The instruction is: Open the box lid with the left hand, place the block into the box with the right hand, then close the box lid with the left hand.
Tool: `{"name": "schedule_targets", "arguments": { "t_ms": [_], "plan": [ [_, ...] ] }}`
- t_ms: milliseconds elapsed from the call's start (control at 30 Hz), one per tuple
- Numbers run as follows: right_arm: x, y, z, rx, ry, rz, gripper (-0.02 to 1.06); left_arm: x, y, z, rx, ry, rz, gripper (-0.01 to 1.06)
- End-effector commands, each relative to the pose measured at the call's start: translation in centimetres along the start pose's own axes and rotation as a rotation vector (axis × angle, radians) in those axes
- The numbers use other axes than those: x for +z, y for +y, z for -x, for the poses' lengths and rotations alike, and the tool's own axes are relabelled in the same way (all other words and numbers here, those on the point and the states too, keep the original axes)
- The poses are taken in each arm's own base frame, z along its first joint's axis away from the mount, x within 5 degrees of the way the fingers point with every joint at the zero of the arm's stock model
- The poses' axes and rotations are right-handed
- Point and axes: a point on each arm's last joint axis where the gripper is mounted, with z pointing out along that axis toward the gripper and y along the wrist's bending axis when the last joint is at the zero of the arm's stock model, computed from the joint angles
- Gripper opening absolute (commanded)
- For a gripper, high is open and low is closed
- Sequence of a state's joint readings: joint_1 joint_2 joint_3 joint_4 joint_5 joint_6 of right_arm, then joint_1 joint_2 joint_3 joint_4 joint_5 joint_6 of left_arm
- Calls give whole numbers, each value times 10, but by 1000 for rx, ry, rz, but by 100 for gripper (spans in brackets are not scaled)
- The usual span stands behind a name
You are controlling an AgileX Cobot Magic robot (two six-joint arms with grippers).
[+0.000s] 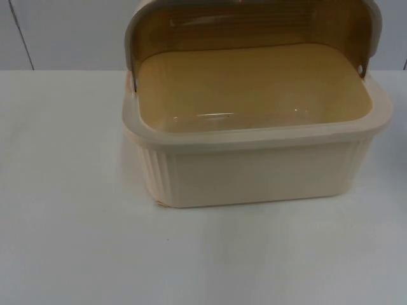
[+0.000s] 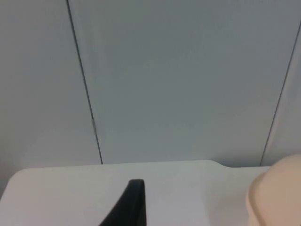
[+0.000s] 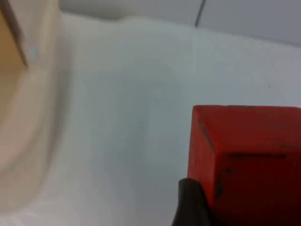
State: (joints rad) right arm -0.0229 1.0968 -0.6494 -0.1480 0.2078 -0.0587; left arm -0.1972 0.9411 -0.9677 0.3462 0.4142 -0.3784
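We see the box [image 1: 254, 171] standing on the white tabletop [image 1: 70, 216], at the far middle of it, close to the grey partition wall [image 1: 63, 32]. It is a cream plastic box with rounded corners, fine upright ribs on its near wall and a broad flat rim. Its inside is a glossy tan, and nothing lies on the floor of it. The lid [image 1: 254, 19] is swung up and back at the far side, a curved translucent amber cover with a pale edge band, so the box stands open.

In the right wrist view the block [image 3: 247, 160] is a red cube with sharp edges and a few dark scuff marks on its faces. It sits right against a black fingertip of the right gripper [image 3: 193, 205], over the tabletop to the right of the box, whose cream rim shows beside it. We cannot tell whether the fingers are closed on the block or merely touching it.

In the left wrist view the left gripper [image 2: 129, 207] shows one black fingertip above the tabletop, facing the partition wall, with a rounded cream corner of the box just beside it. How far its fingers stand apart we cannot tell.
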Motion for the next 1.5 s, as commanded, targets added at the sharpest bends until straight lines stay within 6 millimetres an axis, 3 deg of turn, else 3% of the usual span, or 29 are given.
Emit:
{"name": "schedule_targets", "arguments": {
  "t_ms": [0, 133, 367, 600, 733, 900, 1000, 1100, 1133, 1300, 1467],
  "plan": [
    [-14, 7, 11, 28, -37, 26, 2, 1, -1, -2, -10, 7, -6, 101],
    [-34, 26, 27, 34, -59, 112, 2, 1, -1, -2, -8, 6, -5, 101],
    [-48, 63, 40, -38, -149, 273, 2, 1, -1, -2, -8, 6, -5, 101],
    [-51, 89, 51, 4, -264, 393, 2, 1, -1, -2, -8, 6, -5, 101],
    [-38, 104, 48, -23, -225, 427, 2, 1, -1, -2, -10, 6, -6, 101],
    [2, 125, 51, -50, -112, 428, 2, 0, 0, -3, -5, 23, 3, 101],
    [12, 130, 53, -55, -94, 428, 2, 0, 0, -3, -5, 25, 4, 101],
    [44, 145, 54, -93, -39, 424, 2, 0, 0, -3, -5, 25, 4, 101],
    [44, 145, 54, -93, -39, 424, 2, 0, 0, -3, -5, 25, 4, 101],
    [85, 165, 46, -171, -26, 436, 2, 0, 0, -3, 5, 23, 8, 101],
    [105, 175, 38, -172, -23, 446, 2, 0, 0, -3, 5, 23, 8, 101]
  ]
}}
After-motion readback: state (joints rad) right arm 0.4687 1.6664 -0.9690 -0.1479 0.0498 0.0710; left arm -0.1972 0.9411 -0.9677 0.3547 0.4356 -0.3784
